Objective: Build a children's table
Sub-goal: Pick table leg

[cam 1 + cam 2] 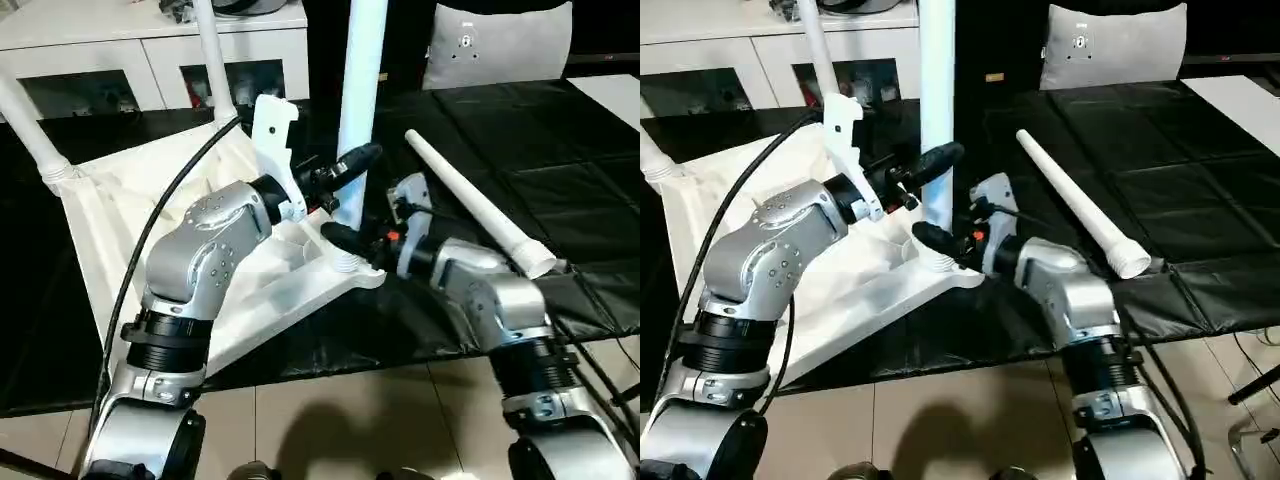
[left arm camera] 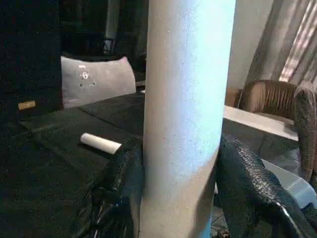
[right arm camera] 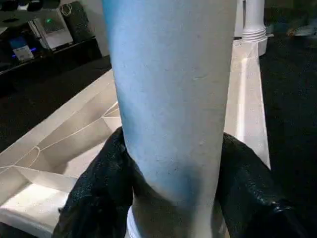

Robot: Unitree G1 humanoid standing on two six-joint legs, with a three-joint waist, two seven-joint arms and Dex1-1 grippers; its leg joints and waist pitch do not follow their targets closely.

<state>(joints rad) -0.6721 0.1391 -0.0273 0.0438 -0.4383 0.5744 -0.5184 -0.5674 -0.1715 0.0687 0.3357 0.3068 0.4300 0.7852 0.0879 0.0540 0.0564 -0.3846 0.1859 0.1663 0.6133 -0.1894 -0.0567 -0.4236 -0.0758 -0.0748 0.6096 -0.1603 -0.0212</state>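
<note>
My left gripper (image 1: 345, 165) and right gripper (image 1: 340, 240) both clamp the upright leg (image 1: 360, 90) standing in the near corner socket of the upturned tabletop (image 1: 130, 215); a loose leg (image 1: 470, 200) lies beside.

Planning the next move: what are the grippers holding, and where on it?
Both clasp the upright leg standing in the tabletop corner socket: left gripper around its lower shaft, right gripper lower, just above the socket.
</note>
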